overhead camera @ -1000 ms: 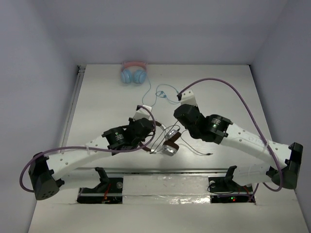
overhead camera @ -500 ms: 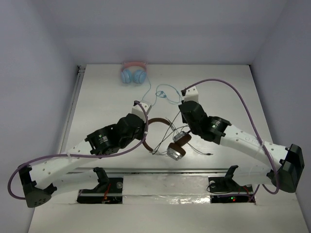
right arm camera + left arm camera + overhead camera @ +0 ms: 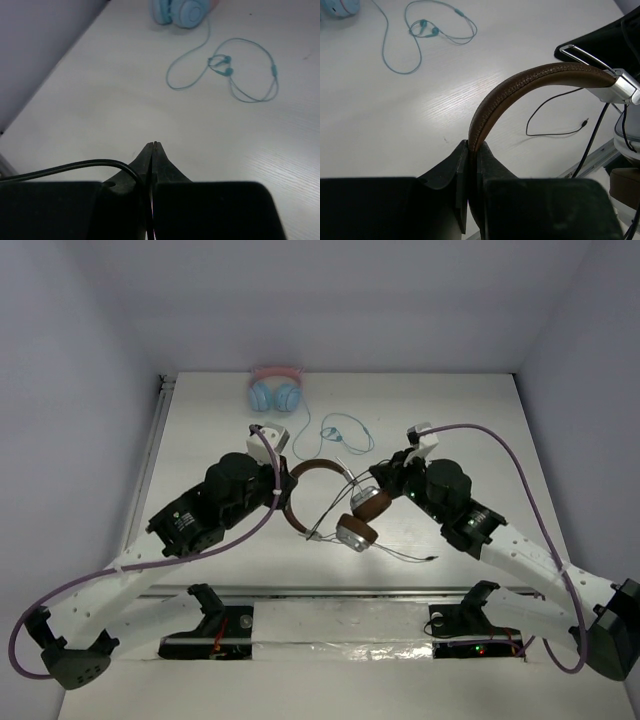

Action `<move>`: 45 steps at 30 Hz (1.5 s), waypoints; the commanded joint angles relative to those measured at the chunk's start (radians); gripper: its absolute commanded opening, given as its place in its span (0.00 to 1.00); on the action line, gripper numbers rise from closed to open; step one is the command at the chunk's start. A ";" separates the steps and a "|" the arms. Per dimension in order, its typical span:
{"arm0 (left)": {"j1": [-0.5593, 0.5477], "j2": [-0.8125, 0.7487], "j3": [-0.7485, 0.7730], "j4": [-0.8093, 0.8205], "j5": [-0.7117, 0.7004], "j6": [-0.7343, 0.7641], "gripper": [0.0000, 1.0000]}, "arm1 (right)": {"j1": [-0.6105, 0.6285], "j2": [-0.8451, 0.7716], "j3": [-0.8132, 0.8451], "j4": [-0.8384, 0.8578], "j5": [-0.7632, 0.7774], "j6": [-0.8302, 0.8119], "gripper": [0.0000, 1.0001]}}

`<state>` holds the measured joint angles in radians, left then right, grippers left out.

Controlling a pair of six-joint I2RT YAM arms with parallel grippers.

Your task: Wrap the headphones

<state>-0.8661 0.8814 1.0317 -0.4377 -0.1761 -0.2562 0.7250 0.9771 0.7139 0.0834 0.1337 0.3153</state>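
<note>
The brown-and-silver headphones [image 3: 322,469] hang above the table's middle, with the ear cups [image 3: 362,520] hanging at the lower right. My left gripper [image 3: 284,498] is shut on the left end of the brown headband [image 3: 520,85], pinched between its fingers [image 3: 472,147]. My right gripper [image 3: 381,481] sits just right of the upper ear cup. In the right wrist view its jaws [image 3: 153,145] are closed on the thin dark cable [image 3: 75,167], which enters from the left. The rest of the cable trails on the table to its plug [image 3: 428,558].
Pink-and-light-blue headphones [image 3: 275,390] lie at the table's back edge, and their blue cable [image 3: 335,432] loops toward the middle, just behind the brown headband. It also shows in the right wrist view [image 3: 225,70]. A metal rail [image 3: 150,460] runs along the table's left edge.
My left gripper moved up with the headband, swinging the headphones up and out. My right gripper turned and shifted slightly with the cable. The ear cups now sit between the grippers.
</note>
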 commanded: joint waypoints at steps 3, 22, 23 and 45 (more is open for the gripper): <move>0.058 -0.021 0.100 0.160 0.170 -0.005 0.00 | -0.022 0.015 -0.066 0.315 -0.301 0.065 0.04; 0.068 0.103 0.436 0.168 0.210 -0.081 0.00 | -0.081 0.268 -0.175 0.702 -0.480 0.217 0.17; 0.079 0.116 0.452 0.166 0.201 -0.075 0.00 | -0.081 0.278 -0.180 0.707 -0.479 0.223 0.17; 0.285 0.383 0.644 0.218 0.118 -0.170 0.00 | 0.149 0.290 -0.289 0.621 -0.214 0.334 0.14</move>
<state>-0.6117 1.2652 1.6520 -0.3386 -0.0010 -0.3733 0.8291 1.2980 0.4313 0.7288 -0.1799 0.6201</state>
